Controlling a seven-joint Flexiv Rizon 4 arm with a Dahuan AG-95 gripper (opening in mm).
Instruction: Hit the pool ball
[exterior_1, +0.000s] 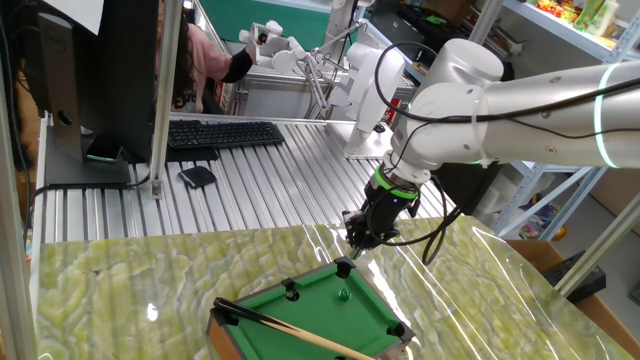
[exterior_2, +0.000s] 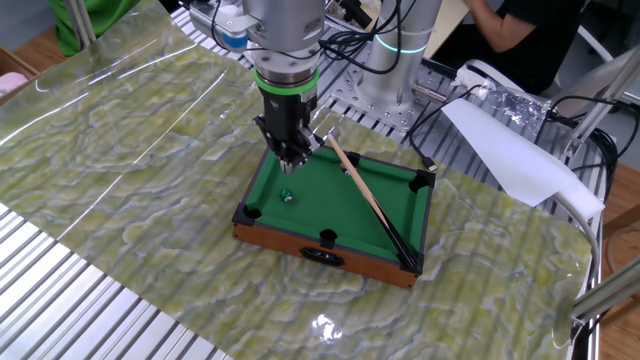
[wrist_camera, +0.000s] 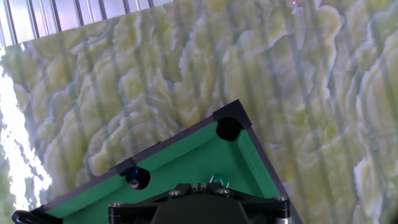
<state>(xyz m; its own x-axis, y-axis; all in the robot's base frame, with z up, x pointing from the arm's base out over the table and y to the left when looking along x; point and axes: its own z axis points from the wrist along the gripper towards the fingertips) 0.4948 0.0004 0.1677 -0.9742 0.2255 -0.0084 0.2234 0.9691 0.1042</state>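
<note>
Claw (exterior_2: 293, 160) above pool ball (exterior_2: 286, 195)

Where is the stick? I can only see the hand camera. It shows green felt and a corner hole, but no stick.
Observer: The cue stick lies slantwise across the pool table. It runs from the rim near the gripper to the opposite corner.
Operator: And where is the ball?
Observer: The pool ball sits on the felt near the gripper's end of the table, apart from the stick.
Operator: Is the hand touching the ball?
Observer: No. In one fixed view the gripper hangs over the table's far rim, and the ball lies out on the felt, clear of the fingers.
</note>
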